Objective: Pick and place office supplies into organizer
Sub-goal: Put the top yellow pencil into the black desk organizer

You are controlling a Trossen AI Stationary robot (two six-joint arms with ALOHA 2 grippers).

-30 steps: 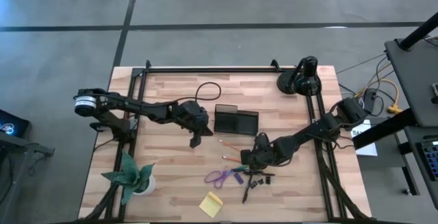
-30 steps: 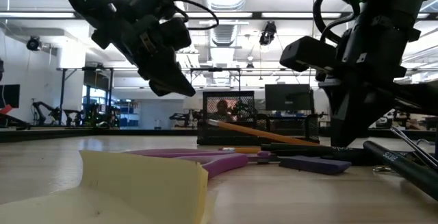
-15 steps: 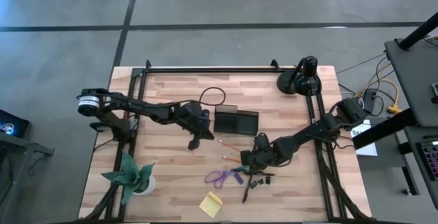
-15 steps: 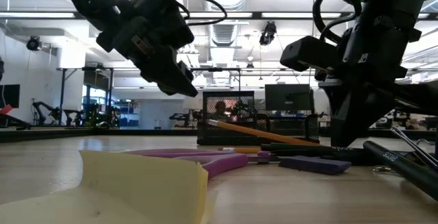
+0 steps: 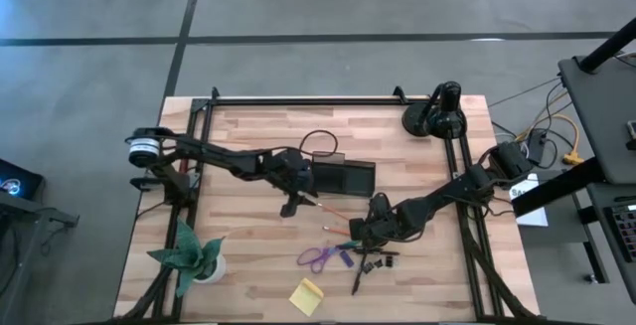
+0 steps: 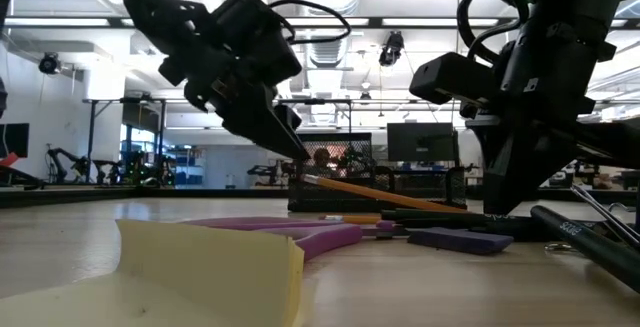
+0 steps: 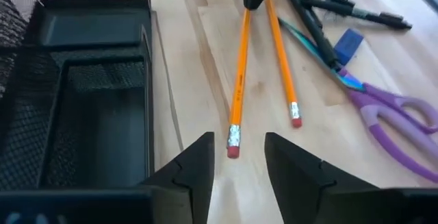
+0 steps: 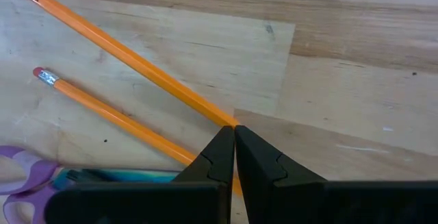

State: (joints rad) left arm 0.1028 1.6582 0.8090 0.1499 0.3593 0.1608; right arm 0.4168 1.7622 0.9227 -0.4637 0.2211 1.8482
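The pale wooden worktop (image 5: pixel 248 265) is taken as carrying all items; the dark mesh rectangular organizer (image 5: pixel 343 177) serves as the landmark. Left of it, the left gripper (image 7: pixel 237 157) is found low over the wood with its fingers parted, nothing between them, straddling the eraser end of the long orange pencil (image 7: pixel 239 90). A second orange pencil (image 7: pixel 282 70) lies just beside the first, on the side away from the organizer. Farther from the organizer, the purple-handled scissors (image 5: pixel 318 257) and the square yellow sticky-note pad (image 5: pixel 307 294) rest untouched. To the right, the right gripper (image 8: pixel 234 148) is seen with fingers pressed together on the far tip of the same long pencil.

Risk is judged as follows: should both grippers act on one pencil, it may be bent or torn loose. A closure slightly off-centre may flick the pencil into its neighbour. The organizer wall stands near the left fingers and could be struck.
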